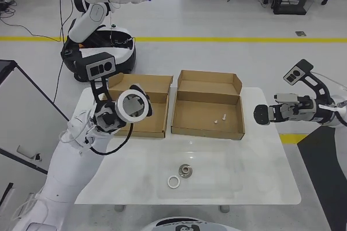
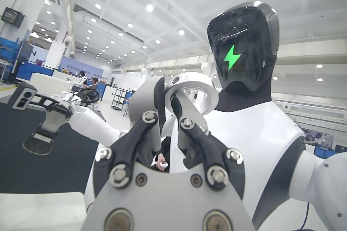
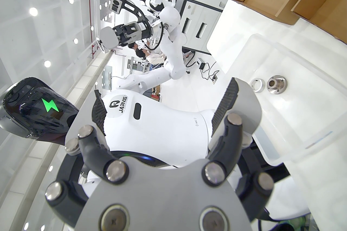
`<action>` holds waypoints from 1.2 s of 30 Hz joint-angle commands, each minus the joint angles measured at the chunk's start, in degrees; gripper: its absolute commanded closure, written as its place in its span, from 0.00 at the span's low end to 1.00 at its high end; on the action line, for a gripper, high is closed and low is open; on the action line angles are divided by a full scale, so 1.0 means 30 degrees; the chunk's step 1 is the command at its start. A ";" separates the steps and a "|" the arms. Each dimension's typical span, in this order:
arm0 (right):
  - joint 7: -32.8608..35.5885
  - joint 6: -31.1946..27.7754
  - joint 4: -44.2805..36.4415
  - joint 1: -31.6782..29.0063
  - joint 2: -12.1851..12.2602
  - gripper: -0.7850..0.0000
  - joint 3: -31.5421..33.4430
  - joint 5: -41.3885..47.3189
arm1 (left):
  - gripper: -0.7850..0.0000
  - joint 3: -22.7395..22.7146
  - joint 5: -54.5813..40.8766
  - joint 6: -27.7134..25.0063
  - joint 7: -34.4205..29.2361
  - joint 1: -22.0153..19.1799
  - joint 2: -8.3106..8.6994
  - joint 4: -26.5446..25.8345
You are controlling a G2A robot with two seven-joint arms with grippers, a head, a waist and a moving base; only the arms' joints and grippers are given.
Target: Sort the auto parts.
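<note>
My left gripper (image 1: 122,110) is raised over the left cardboard box (image 1: 156,124), shut on a large silver metal ring (image 1: 133,105); in the left wrist view one finger sits inside the ring (image 2: 195,91) and one outside, at the gripper (image 2: 169,99). On the table's near middle lie a small white ring (image 1: 173,182) and a metal flanged bushing (image 1: 186,171), also the white ring (image 3: 256,84) and bushing (image 3: 276,84) in the right wrist view. My right gripper (image 1: 261,114) hovers off the table's right side, open and empty (image 3: 168,104).
Two open cardboard boxes stand at the table's far half; the right box (image 1: 188,118) holds two small white bolt-like parts (image 1: 220,120). A clear shallow tray (image 3: 306,107) lies under the small parts. A grey cabinet (image 1: 11,110) stands left of the table.
</note>
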 commanded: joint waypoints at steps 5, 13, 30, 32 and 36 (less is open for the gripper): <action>0.0000 0.0000 0.0000 0.0000 0.0000 0.00 0.0000 0.0000 | 1.00 0.0206 -0.1409 -0.0245 0.0228 0.0087 -0.0164 -0.0274; 0.0000 0.0000 0.0000 0.0000 0.0000 0.00 0.0000 0.0000 | 1.00 0.0152 -0.1652 -0.0044 -0.0320 0.0008 -0.0231 -0.0297; 0.0000 0.0000 0.0000 0.0000 0.0000 0.00 0.0000 0.0000 | 1.00 0.0152 -0.1652 -0.0044 -0.0320 0.0008 -0.0231 -0.0297; 0.0000 0.0000 0.0000 0.0000 0.0000 0.00 0.0000 0.0000 | 1.00 0.0152 -0.1652 -0.0044 -0.0320 0.0008 -0.0231 -0.0297; 0.0000 0.0000 0.0000 0.0000 0.0000 0.00 0.0000 0.0000 | 1.00 0.0012 -0.0709 0.0751 0.0066 0.0065 -0.0216 -0.0214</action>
